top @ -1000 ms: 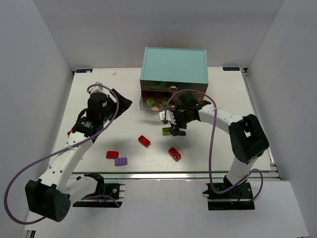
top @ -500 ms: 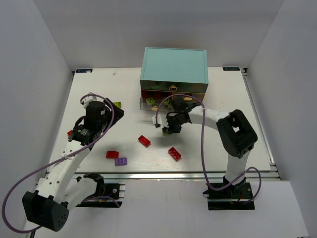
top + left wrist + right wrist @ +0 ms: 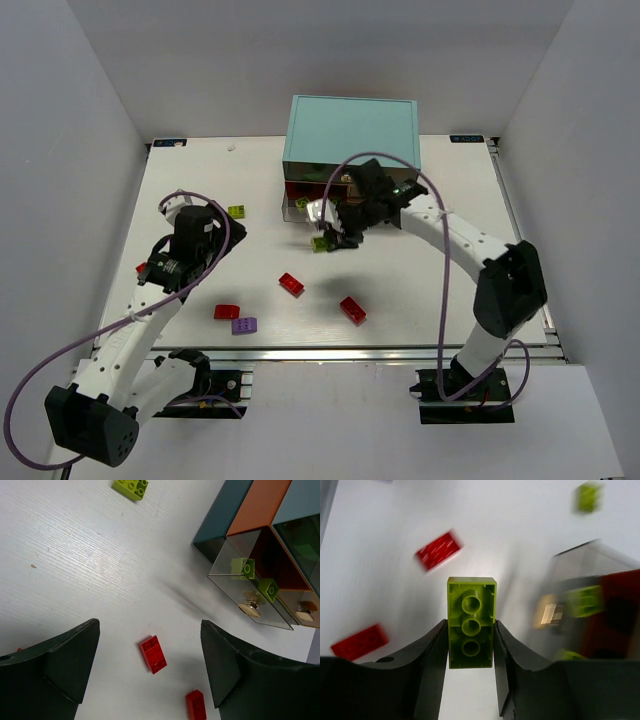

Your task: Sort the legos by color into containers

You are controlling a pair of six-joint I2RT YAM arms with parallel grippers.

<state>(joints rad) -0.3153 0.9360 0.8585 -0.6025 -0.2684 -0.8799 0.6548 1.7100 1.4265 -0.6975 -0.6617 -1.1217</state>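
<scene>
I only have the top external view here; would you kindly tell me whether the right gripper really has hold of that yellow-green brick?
Observer: Yes. The right wrist view shows the yellow-green brick clamped lengthwise between the fingers of the right gripper, with its hollow underside facing the camera.
Operator: Thank you. Is the left gripper carrying anything?
Observer: No. In the left wrist view the left gripper is wide open, with only the table and a red brick showing in the gap.
Operator: And what is in the pulled-out drawer?
Observer: The left wrist view shows two yellow-green bricks inside the clear drawer.
</scene>
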